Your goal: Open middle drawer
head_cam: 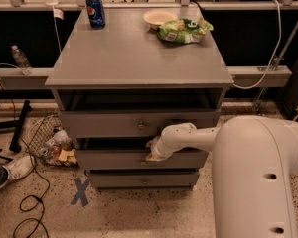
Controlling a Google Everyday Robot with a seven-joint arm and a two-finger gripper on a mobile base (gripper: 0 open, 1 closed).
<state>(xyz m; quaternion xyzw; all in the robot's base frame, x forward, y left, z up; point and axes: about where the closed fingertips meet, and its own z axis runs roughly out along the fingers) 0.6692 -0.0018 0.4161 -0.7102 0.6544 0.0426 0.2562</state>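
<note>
The grey cabinet (139, 58) has three drawers. The middle drawer (109, 160) is the second front down, with a dark gap above its top edge. My gripper (151, 151) is at the centre of that front, against its upper edge, and the knob shows just left of its fingertip. My white arm (188, 138) reaches in from the right. The taller top drawer (99, 124) stands out a little and shows its small knob (142, 126). The slim bottom drawer (119, 180) stands out a little too.
On the cabinet top are a blue soda can (95, 5), a white bowl (159, 18) and a green snack bag (185, 29). A wire basket of rubbish (52, 143), a shoe (10, 170), cables (30, 202) and a blue tape cross (81, 191) lie on the floor to the left.
</note>
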